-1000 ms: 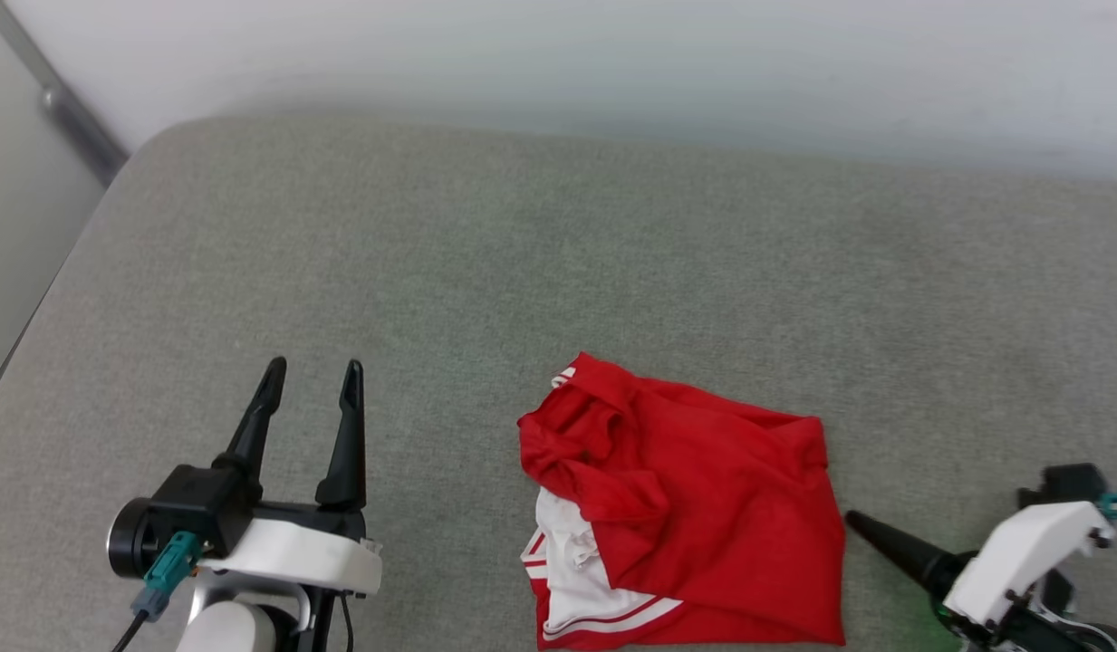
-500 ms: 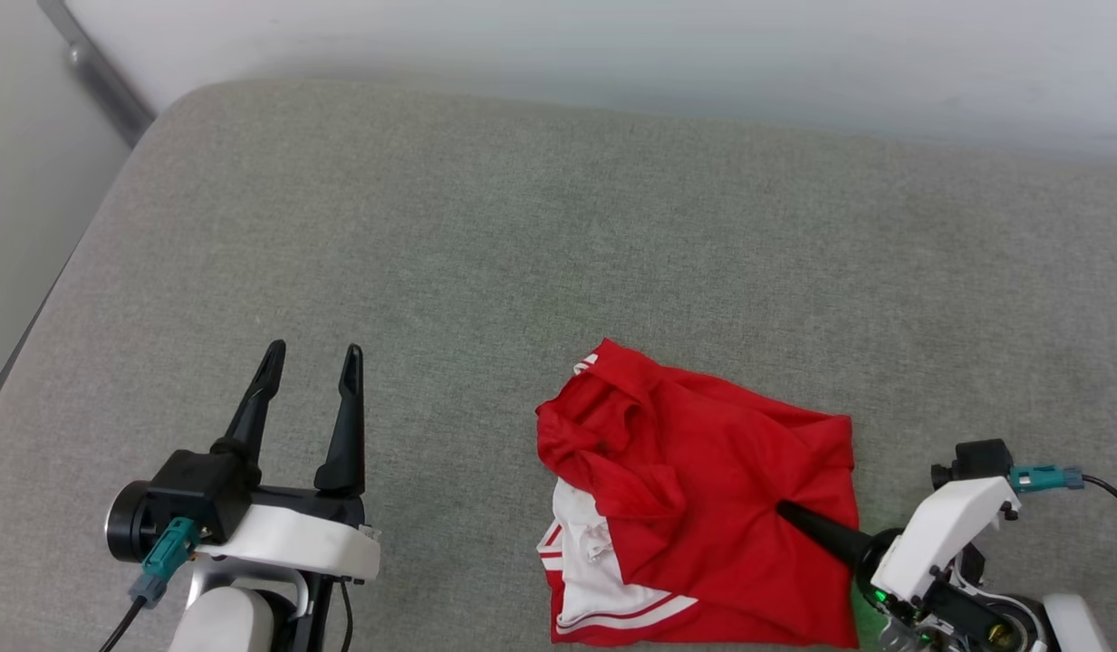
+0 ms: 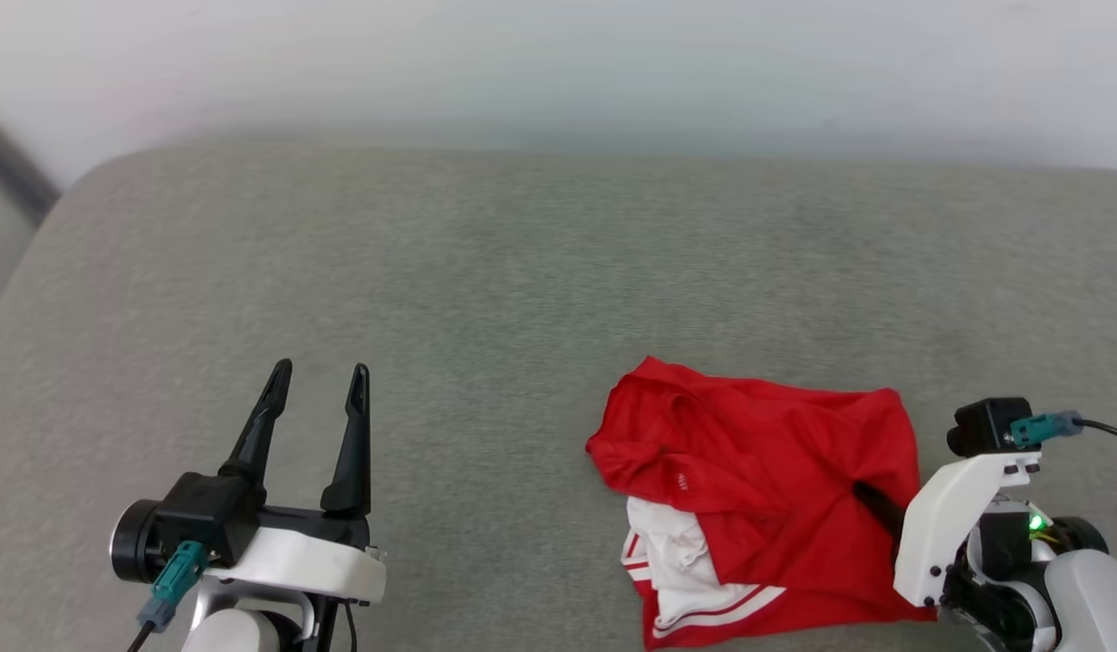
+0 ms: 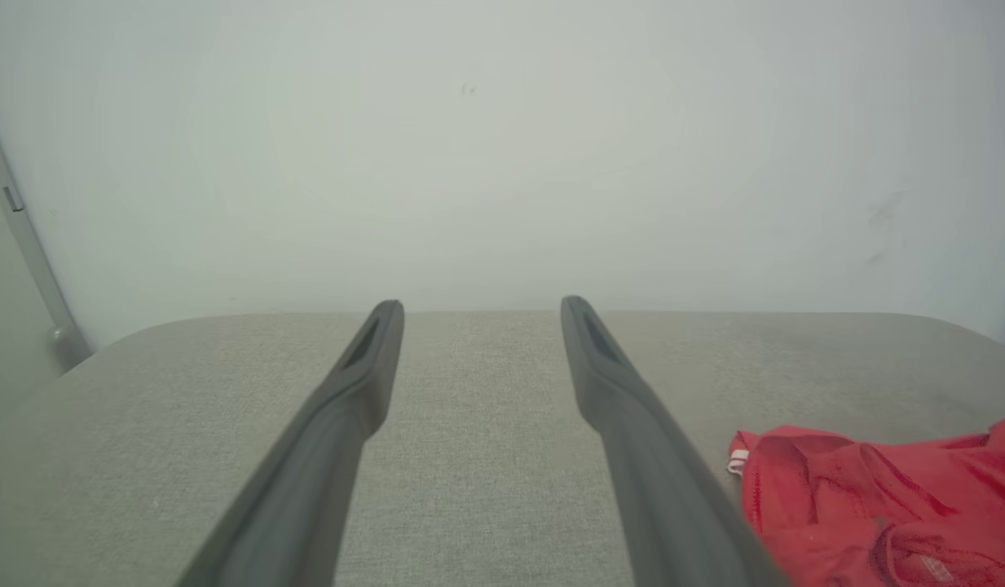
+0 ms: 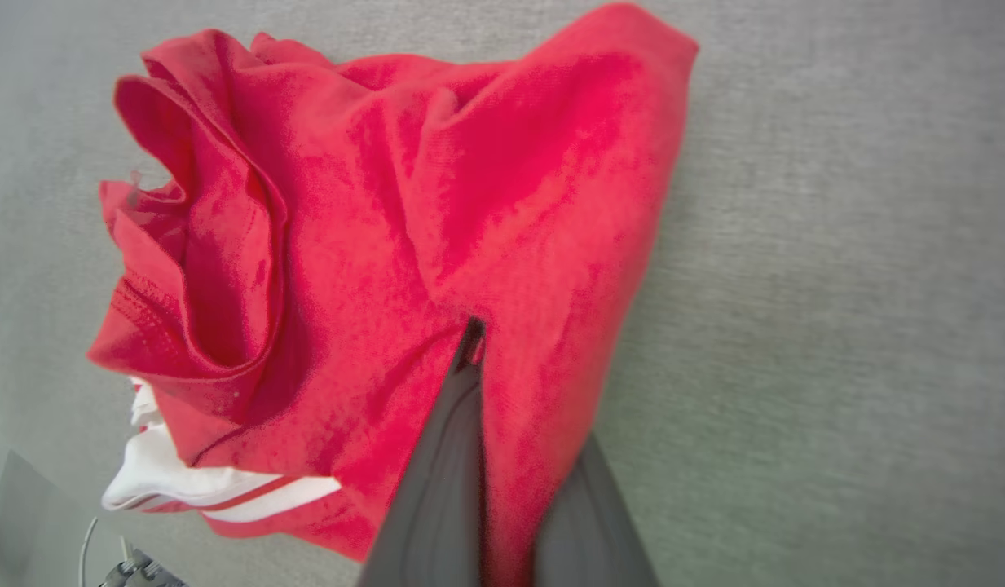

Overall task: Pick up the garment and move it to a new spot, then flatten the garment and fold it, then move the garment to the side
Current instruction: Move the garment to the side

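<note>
head view: the garment (image 3: 757, 453) lies crumpled at the lower right of a grey fabric surface (image 3: 522, 272), red side up, with a white sleeve (image 3: 680, 552) and its striped trim showing at the near edge. the right claw (image 3: 861, 492) sits at the garment's right side, its dark tips sunk into a pucker of red cloth. the left claw (image 3: 321, 367) is at the lower left, well apart from the garment, fingers spread and holding nothing.

left wrist view: the left claw (image 4: 482, 304) is released, its two fingers wide apart above the grey fabric surface (image 4: 486, 391), a pale wall (image 4: 502, 147) beyond. the garment (image 4: 877, 497) is at the lower right.

right wrist view: the right claw (image 5: 472, 328) is clenched on a fold of the garment (image 5: 486, 163), red cloth pinched between its fingers (image 5: 441, 489). the white sleeve (image 5: 168, 481) is at the lower left.
</note>
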